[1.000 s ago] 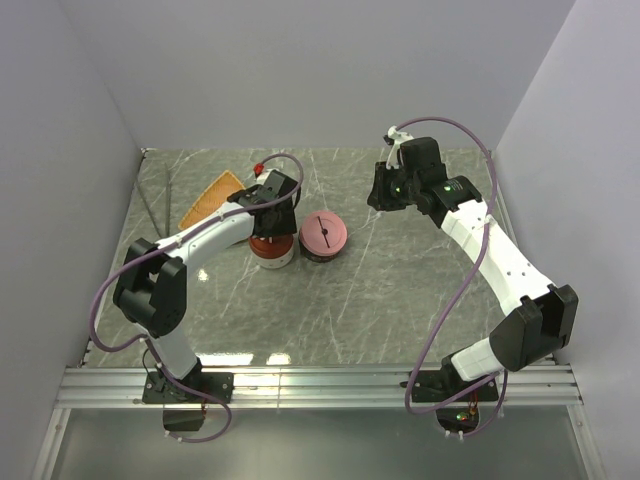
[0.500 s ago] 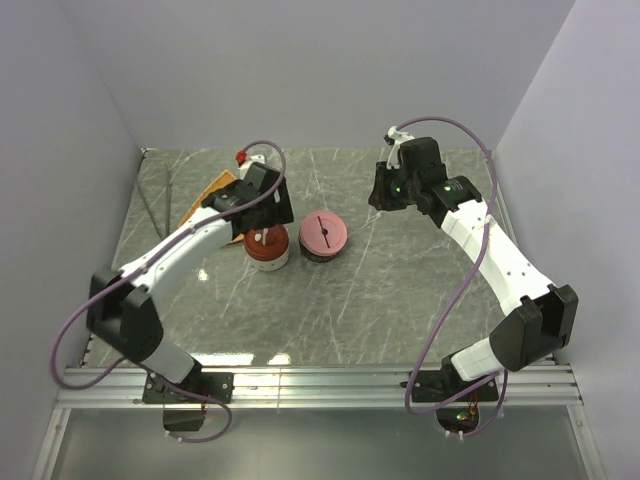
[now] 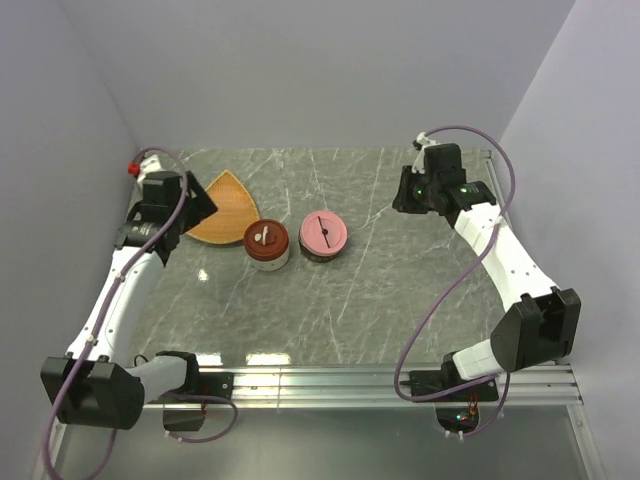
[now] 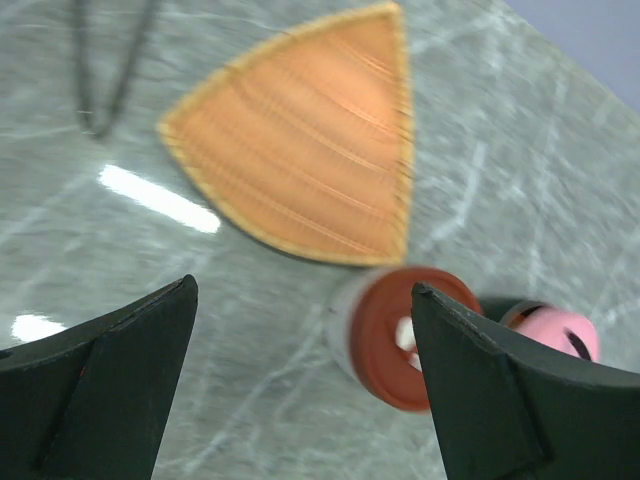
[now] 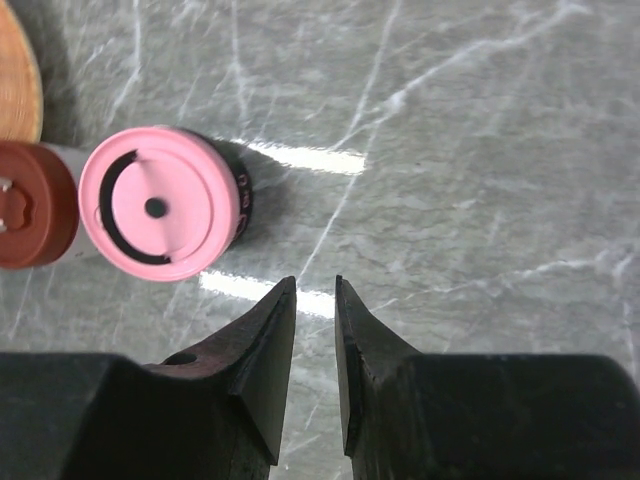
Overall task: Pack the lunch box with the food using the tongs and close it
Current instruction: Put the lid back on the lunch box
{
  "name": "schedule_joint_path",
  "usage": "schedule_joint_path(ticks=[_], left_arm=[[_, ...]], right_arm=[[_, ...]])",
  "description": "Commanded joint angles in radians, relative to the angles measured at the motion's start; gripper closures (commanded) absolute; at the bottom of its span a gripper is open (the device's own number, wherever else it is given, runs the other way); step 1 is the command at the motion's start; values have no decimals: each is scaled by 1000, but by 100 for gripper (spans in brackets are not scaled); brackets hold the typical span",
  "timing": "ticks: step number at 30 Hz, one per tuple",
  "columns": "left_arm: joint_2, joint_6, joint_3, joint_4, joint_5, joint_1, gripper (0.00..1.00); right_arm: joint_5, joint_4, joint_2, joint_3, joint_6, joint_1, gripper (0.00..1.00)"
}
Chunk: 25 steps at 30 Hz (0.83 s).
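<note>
The lunch box shows as two round tins side by side mid-table. One has a red-brown lid (image 3: 267, 240) (image 4: 385, 340) (image 5: 35, 205), the other a pink lid (image 3: 323, 236) (image 5: 165, 205) (image 4: 560, 330). My left gripper (image 3: 200, 205) (image 4: 303, 285) hangs open and empty at the far left, above the orange plate's edge. My right gripper (image 3: 405, 195) (image 5: 315, 280) hovers at the back right, its jaws a narrow gap apart with nothing between them. The thin two-armed tongs (image 4: 97, 125) lie on the table left of the plate. No food shows.
An orange fan-shaped plate (image 3: 225, 208) (image 4: 310, 150) lies left of the tins. Side walls stand close to both arms. The marble table (image 3: 400, 290) runs to a metal rail (image 3: 320, 380) at the near edge.
My left arm has swung away from over the red-lidded tin to the far left, and its gripper has opened wide. The right arm has drawn back slightly to the right.
</note>
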Motion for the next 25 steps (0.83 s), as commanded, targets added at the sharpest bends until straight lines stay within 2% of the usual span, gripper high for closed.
schedule_joint_path(ticks=[1,10,25], left_arm=[[-57,88,-11,81,129,89,5],[-68,148,26,72,103,94,5],[-71,154,27,77,80,94,6]], right_arm=[[-6,55,-60,-13,22,-36,70],[-1,55,-54,-9,34,-57,70],[2,52,-57,-7,36,-62,70]])
